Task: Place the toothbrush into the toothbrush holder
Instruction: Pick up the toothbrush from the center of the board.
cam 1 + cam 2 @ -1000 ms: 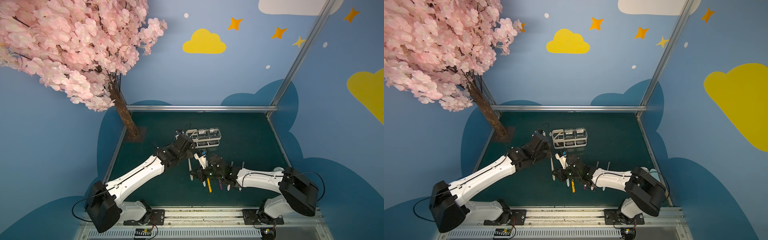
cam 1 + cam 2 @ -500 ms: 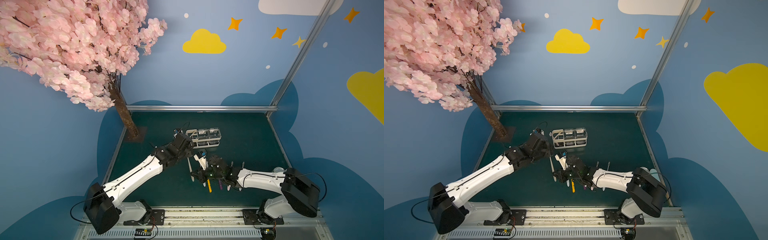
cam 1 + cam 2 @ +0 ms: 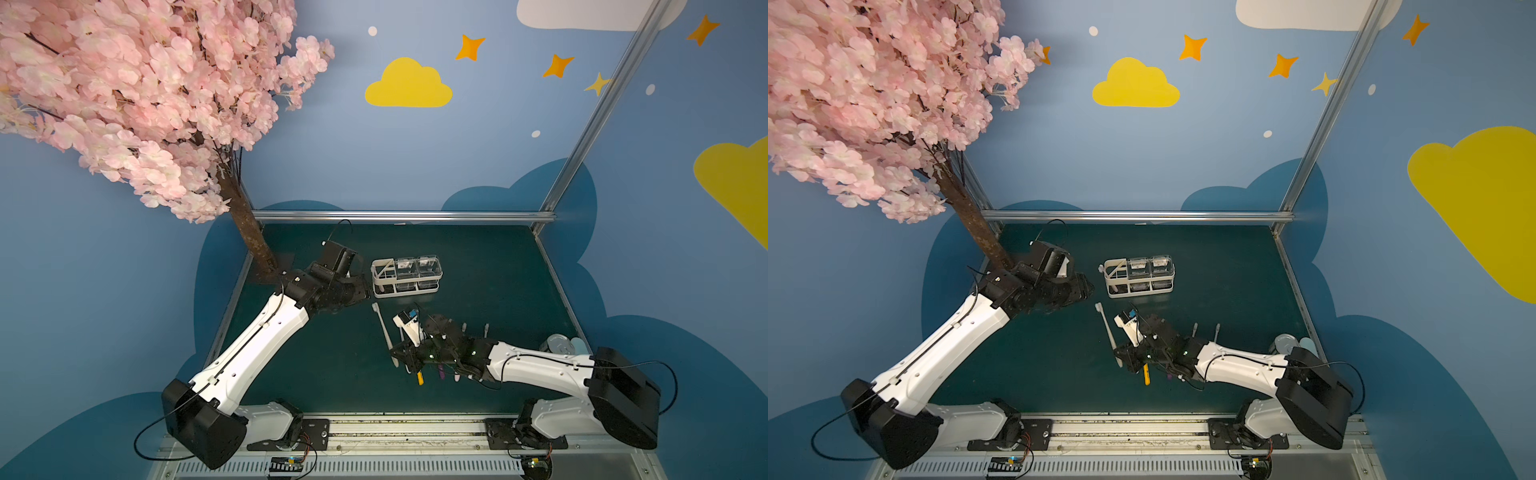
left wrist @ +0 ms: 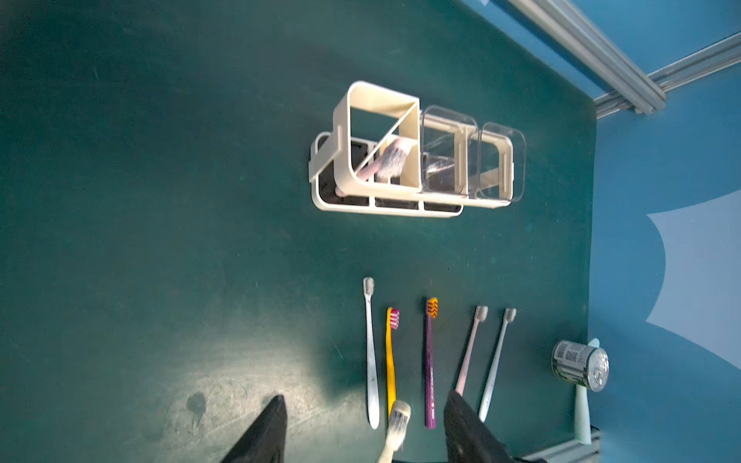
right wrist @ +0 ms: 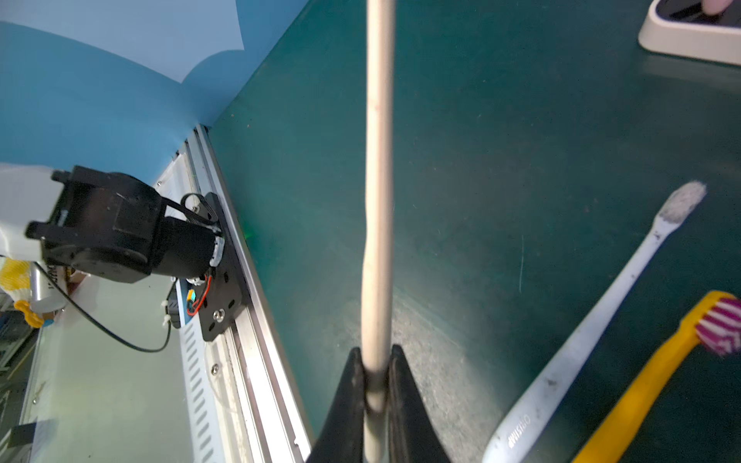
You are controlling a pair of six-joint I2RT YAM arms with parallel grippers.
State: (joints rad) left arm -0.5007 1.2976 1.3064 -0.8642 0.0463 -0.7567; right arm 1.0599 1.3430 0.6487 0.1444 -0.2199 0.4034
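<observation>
Toothbrush: the cream toothbrush [image 5: 379, 160] is up off the counter [image 5: 521, 140]. The right gripper [image 5: 376, 352] holds it over the row of spare brushes, well short of the toothbrush holder [image 3: 376, 277].
Right side: the fingers [image 5: 349, 401] are clamped on the thicker part of the handle. The long thin shaft sticks straight out past them, and its head is out of the wrist view.
Left side: the left gripper [image 3: 365, 291] sits near the holder's slotted end in both top views. Its wrist view shows the fingers standing apart.
Holder: it stands upright toward the back of the counter, with a divided slot section at one end and two clear cups [image 4: 449, 152] at the other. A pinkish brush [image 4: 385, 160], blurred, leans in the slot section.
Spare brushes: a white brush [image 5: 593, 322] and a yellow brush [image 5: 641, 385] lie flat just beside the held one, and more lie further along the row.
Feel, I'd guess: it's light, stiff, smooth plastic, so there's nothing much to break. Still, a round slick handle between two narrow fingers could twist or slide.
Best hold, I'd guess: right where it is, on the fat part of the handle, which leaves a long free end to feed into a slot. The thin neck would flex and wobble.
Watch for: the long overhang means a small wrist turn swings the tip wide. The holder looks light enough to be shoved or tipped if the brush catches its rim.
</observation>
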